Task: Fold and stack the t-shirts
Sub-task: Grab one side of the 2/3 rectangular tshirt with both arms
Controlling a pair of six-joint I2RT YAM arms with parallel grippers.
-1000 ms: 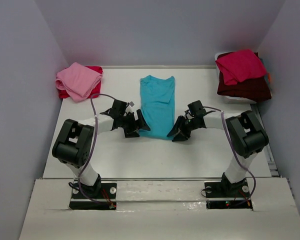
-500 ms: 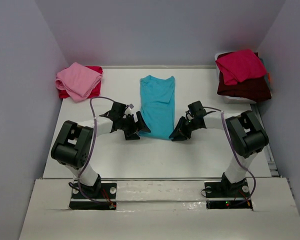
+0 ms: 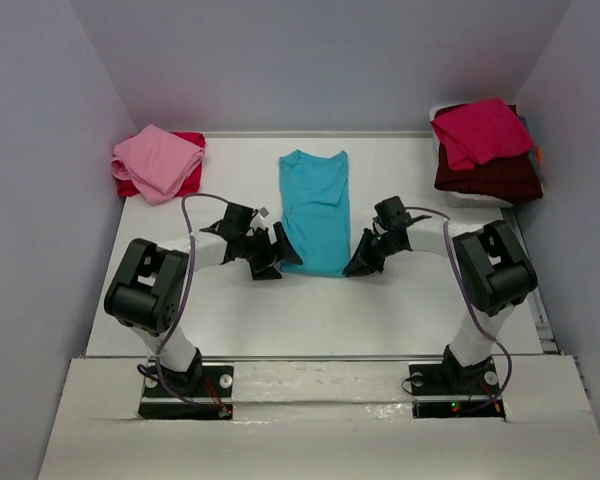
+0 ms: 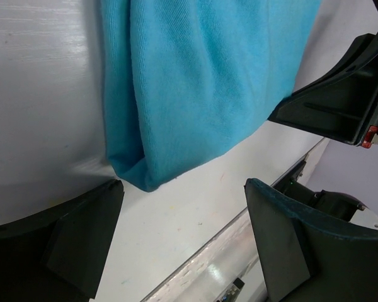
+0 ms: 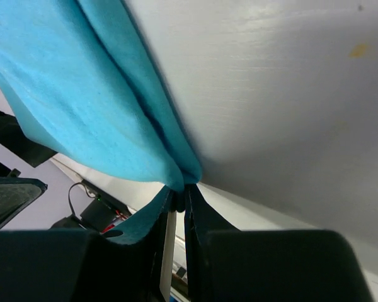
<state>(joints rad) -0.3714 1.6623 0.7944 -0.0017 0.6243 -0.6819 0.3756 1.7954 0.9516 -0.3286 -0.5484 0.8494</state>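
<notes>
Right wrist view alone: right tool (image 5: 178,196) tight on the turquoise t-shirt (image 5: 69,88) corner; left tool (image 4: 183,189) wide open.

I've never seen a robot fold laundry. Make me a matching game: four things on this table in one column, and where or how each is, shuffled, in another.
1. turquoise t-shirt
2. pink t-shirt
3. left gripper
4. right gripper

A. pinched shut on a cloth corner
B. bundled at the far left
C. wide open, holding nothing
D. lying in the middle as a long strip

Pairs: 1-D, 2-B, 3-C, 4-A
</notes>
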